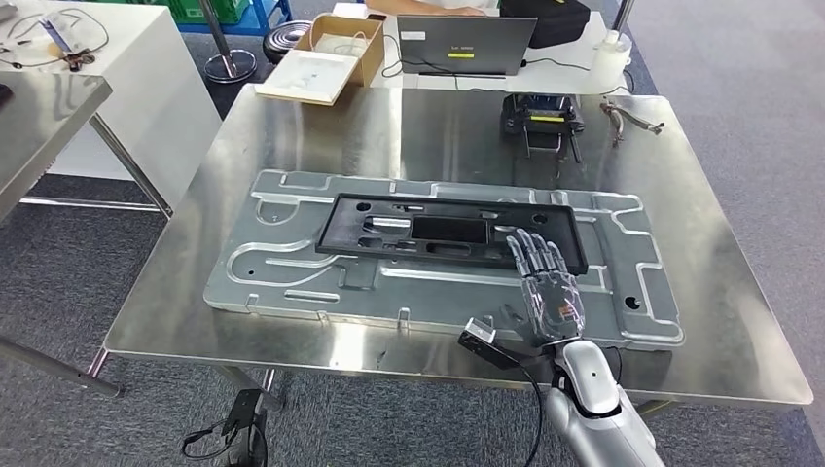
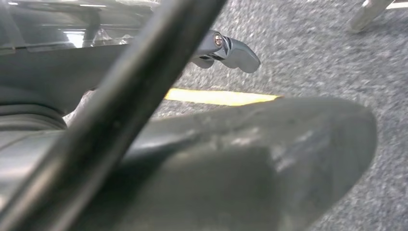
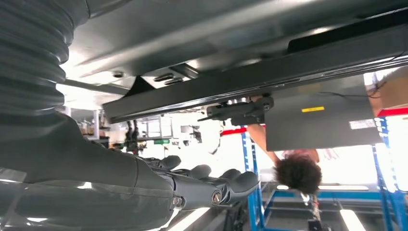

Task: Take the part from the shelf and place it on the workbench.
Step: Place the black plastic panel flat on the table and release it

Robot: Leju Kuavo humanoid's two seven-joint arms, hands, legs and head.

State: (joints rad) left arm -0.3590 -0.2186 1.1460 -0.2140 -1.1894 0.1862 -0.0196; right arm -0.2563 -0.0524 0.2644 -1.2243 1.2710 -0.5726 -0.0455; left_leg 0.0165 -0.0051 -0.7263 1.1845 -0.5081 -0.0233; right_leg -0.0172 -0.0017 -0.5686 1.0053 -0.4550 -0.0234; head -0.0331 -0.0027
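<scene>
status: placement looks largely done. one black part, a long flat frame with cut-outs, lies on one embossed metal plate, which lies flat on one steel workbench. blue shelving shown in the background

right hand: fingers spread and straight above the part's near right end, gripping nothing; whether the fingertips touch the part cannot be told. judged left to do: clear the hand away

left hand: hangs low over grey carpet by a yellow floor line; blurred, grip cannot be told

also counted at the far edge: one laptop, one open cardboard box, one small black device, one white table; one person beyond the laptop in the right wrist view
</scene>
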